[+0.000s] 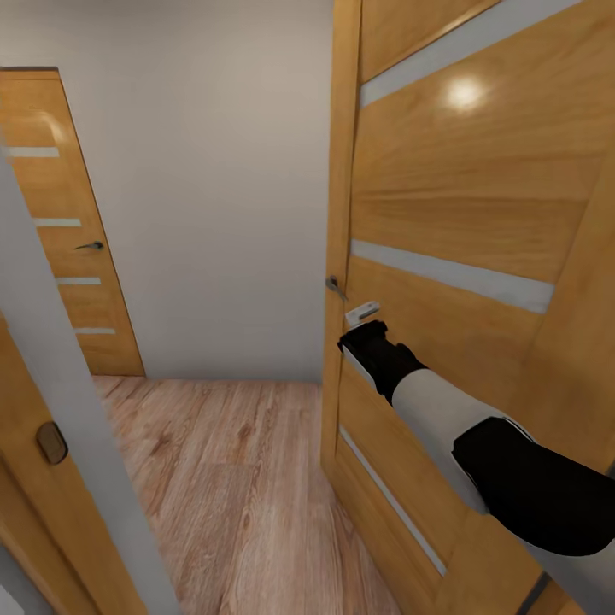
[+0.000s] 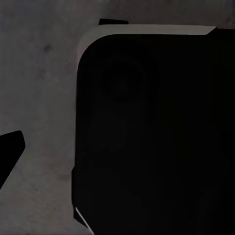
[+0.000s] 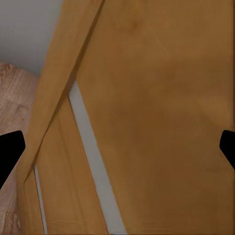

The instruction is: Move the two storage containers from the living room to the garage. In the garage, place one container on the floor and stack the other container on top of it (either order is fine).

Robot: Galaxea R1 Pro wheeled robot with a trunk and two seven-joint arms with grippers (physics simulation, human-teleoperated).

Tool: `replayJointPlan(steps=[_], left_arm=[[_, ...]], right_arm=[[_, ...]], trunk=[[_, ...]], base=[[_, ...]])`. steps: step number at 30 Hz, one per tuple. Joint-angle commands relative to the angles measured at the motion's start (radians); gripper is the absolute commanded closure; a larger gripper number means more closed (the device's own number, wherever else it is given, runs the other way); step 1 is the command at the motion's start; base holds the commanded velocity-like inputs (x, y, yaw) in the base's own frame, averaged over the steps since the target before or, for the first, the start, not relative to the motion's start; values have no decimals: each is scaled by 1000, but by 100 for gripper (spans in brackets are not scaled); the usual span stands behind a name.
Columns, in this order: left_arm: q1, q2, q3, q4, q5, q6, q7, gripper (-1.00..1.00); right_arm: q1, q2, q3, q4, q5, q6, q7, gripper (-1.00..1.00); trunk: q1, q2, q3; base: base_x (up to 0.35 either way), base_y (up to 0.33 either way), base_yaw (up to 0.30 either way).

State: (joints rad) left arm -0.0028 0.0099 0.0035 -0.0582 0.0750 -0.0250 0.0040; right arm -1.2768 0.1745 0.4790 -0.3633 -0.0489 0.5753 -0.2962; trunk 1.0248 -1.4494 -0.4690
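Note:
The two storage containers are out of view. My right arm reaches forward to an orange wooden door (image 1: 461, 222), and my right gripper (image 1: 362, 314) is against the door's face, just below its metal handle (image 1: 336, 288). In the right wrist view the right gripper (image 3: 117, 152) is open. Its dark fingertips (image 3: 10, 154) sit at the frame's two sides, with only the door panel (image 3: 156, 112) and its grey strip between them. In the left wrist view one dark fingertip (image 2: 10, 149) shows beside a black part of my own body (image 2: 152, 132), over a dark grey mottled surface (image 2: 39, 88).
A light wood plank floor (image 1: 231, 478) runs ahead to a white wall (image 1: 213, 213). A second orange door (image 1: 73, 248) stands shut at the far left. An orange door frame (image 1: 81, 444) with a latch plate (image 1: 51, 442) is close on my left.

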Motion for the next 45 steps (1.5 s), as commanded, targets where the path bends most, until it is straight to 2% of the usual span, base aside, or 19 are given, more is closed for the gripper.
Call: replayJointPlan(steps=[1, 30, 39, 45], left_arm=[[0, 0, 0, 0, 8, -3, 1, -100], [0, 1, -2, 0, 8, -3, -1, -100], [0, -1, -2, 0, 8, -3, -1, -100], [-1, -1, -2, 0, 8, -3, -1, -100]], right_arm=[[-1, 0, 6, 0, -4, 5, -6, -100], [-1, 0, 7, 0, 10, 6, -12, -100], [-1, 0, 15, 3, 5, 10, -93, -100], [-1, 0, 22, 68, 5, 16, -149, -100]], trunk=[[0, -1, -1], [0, -1, -1], [0, -1, -1], [0, -1, -1]], base=[[75, -58, 0], [53, -42, 0], [1, -1, 0], [0, 0, 0]])
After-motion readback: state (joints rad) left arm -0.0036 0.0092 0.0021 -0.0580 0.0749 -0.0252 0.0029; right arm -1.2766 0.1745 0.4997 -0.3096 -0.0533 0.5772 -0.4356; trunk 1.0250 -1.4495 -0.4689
